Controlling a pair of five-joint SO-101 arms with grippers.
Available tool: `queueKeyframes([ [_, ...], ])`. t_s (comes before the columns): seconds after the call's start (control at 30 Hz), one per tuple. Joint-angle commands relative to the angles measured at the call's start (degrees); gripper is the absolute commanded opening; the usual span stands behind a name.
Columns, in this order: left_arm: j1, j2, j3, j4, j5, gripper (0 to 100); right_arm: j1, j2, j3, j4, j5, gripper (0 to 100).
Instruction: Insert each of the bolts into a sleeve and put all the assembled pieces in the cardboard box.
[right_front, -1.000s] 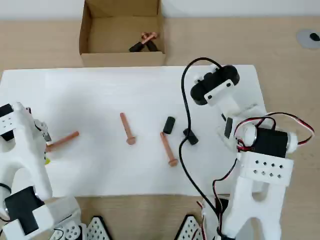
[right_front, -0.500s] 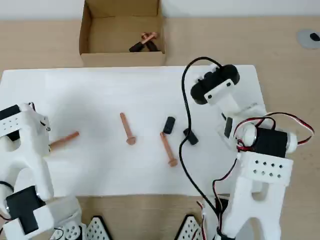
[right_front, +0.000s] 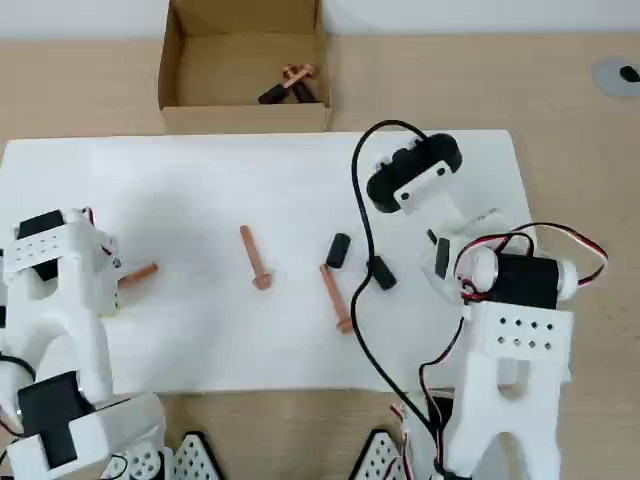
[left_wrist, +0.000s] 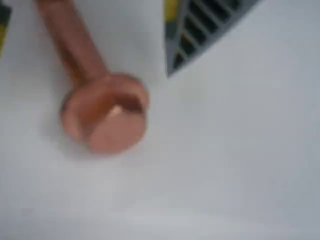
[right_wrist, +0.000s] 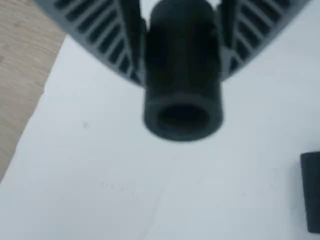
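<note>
A copper bolt (left_wrist: 102, 112) lies on the white mat, head toward the camera. My left gripper (left_wrist: 85, 20) stands open astride its shaft, one ribbed finger (left_wrist: 200, 30) on each side and not touching it. In the high view this bolt (right_front: 141, 273) pokes out from under the left arm. My right gripper (right_wrist: 182, 50) is shut on a black sleeve (right_wrist: 182, 100), held just above the mat with its bore facing the camera. Two more bolts (right_front: 255, 257) (right_front: 336, 297) and two loose black sleeves (right_front: 339, 250) (right_front: 381, 272) lie mid-mat.
The cardboard box (right_front: 180, 70) stands beyond the mat's far edge, with assembled pieces (right_front: 290, 85) in its right corner. The right arm's black cable (right_front: 358, 300) loops over the mat near the loose sleeves. A further sleeve (right_wrist: 311, 190) shows at the right wrist view's edge.
The left arm has moved right along the bolt, covering more of its shaft. The right arm has shifted slightly left with the sleeve.
</note>
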Motion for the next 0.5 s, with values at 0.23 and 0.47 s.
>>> queueKeyframes([
  [0.23, -3.69, -0.22, 2.11, -2.11, 0.18, 23, -0.57, -0.04, -0.13, -1.67, -0.53, 1.1],
  [0.47, -3.6, -0.04, 4.22, -5.63, -0.88, 15, -0.57, -0.04, -0.22, -1.67, -0.35, 1.1],
])
